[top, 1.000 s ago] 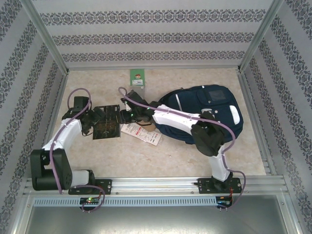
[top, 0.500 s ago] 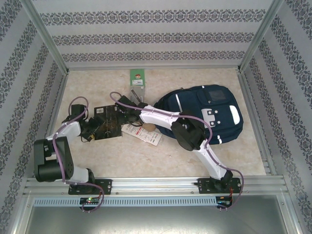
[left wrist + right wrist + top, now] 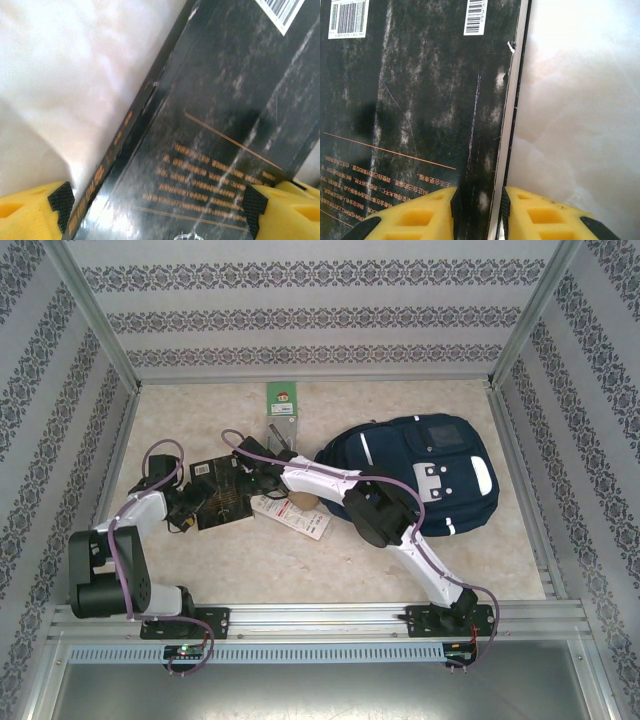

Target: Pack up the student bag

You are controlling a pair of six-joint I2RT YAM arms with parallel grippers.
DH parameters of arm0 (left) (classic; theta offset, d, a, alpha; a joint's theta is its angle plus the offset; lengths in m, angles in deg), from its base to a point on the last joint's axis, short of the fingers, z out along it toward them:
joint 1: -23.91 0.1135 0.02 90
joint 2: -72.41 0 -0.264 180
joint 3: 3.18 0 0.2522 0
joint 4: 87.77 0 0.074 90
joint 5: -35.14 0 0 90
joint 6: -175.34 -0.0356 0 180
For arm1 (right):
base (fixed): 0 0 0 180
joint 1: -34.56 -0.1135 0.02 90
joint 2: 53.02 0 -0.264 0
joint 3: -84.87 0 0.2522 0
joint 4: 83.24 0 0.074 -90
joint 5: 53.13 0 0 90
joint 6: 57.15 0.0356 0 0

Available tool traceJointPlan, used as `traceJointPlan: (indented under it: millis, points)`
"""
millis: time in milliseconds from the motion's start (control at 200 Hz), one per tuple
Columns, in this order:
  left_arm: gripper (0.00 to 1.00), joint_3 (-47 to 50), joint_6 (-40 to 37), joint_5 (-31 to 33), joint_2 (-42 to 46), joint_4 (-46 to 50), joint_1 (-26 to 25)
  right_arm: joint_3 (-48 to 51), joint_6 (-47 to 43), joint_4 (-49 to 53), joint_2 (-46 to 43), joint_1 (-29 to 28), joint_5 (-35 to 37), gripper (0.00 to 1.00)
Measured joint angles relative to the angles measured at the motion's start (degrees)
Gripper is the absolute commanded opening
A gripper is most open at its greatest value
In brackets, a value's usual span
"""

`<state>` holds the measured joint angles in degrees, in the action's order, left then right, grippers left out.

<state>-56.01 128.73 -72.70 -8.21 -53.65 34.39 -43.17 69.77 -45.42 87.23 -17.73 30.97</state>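
Lying front-up at centre right of the overhead frame, the student bag (image 3: 450,455) is a rounded mass of navy fabric with white stripes and grey-white patches, resting on the pale, marbled bench (image 3: 330,560). Its long axis runs roughly left to right across the frame. The right arm (image 3: 330,478) crosses its lower left part, so which end is the top is hard to make out. Left of centre lies a flat, rectangular black book (image 3: 222,492), its glossy cover scuffed and printed with thin orange lines, lettering and white barcode labels.

The left claw (image 3: 159,205) is spread wide. Its yellow fingers (image 3: 30,212) sit at the bottom corners of the left wrist frame with the book's spine and cover between them; whether the pads (image 3: 256,202) touch it is unclear. The right claw (image 3: 479,200) has its fingers drawn close, leaving a narrow gap over the book's pale page edge; I cannot tell whether they pinch it.

A white packet (image 3: 290,512) with red print lies just right of the book. A small green card (image 3: 282,398) sits higher in the frame, well apart.
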Motion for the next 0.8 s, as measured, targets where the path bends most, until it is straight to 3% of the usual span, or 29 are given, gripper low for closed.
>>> traceJointPlan:
  millis: [325,799]
  points:
    - [0.85,-0.1,-1.4,-1.5,-1.4,-0.7,0.3,-0.4,0.0,0.2,0.3,0.0,-1.2,0.28]
    - [0.77,7.3,5.6,-22.6,8.7,-16.3,0.5,-0.5,0.5,-0.7,0.4,3.0,-1.1,0.28]
